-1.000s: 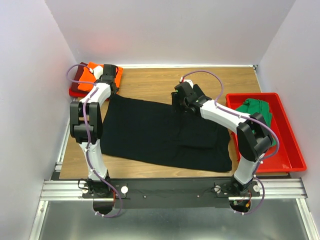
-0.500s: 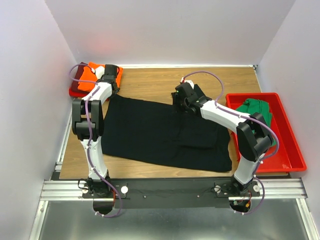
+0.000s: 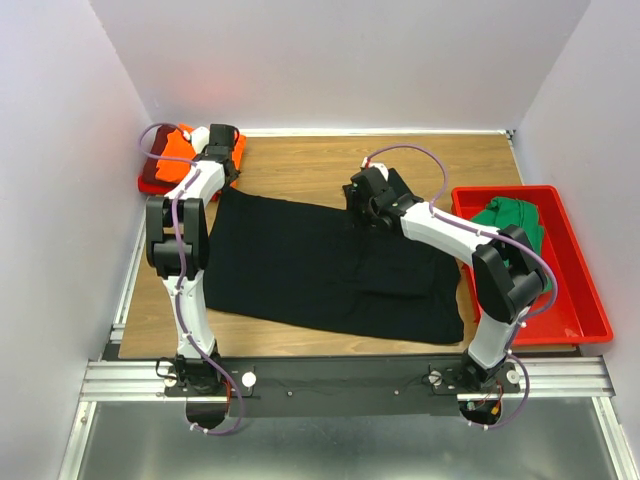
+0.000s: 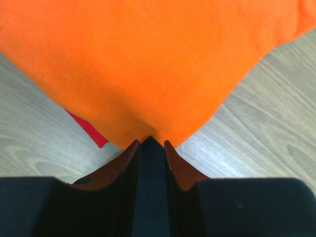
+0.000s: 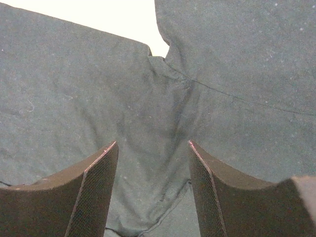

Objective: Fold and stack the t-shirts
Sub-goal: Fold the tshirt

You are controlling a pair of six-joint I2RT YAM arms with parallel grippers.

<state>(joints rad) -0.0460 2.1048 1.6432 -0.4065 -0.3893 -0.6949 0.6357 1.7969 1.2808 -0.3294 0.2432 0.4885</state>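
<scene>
A black t-shirt (image 3: pixel 310 265) lies spread flat mid-table. At the back left corner an orange t-shirt (image 3: pixel 178 143) rests on a dark red one (image 3: pixel 152 180). A green t-shirt (image 3: pixel 512 222) lies bunched in the bin. My left gripper (image 3: pixel 222 142) is at the orange shirt's near corner (image 4: pixel 148 64). In the left wrist view its fingertips (image 4: pixel 150 143) stand a narrow gap apart with the black shirt's pointed corner between them. My right gripper (image 3: pixel 360 205) hangs open over the black shirt's sleeve seam (image 5: pixel 168 69), its fingers (image 5: pixel 153 144) either side of a soft ridge of cloth.
A red plastic bin (image 3: pixel 585 300) stands at the right edge of the wooden table (image 3: pixel 300 160). White walls close in the left, back and right sides. A sliver of the red shirt (image 4: pixel 89 129) shows under the orange one.
My left gripper has crept a little toward the back, farther over the orange shirt. The right arm and the black shirt have hardly moved.
</scene>
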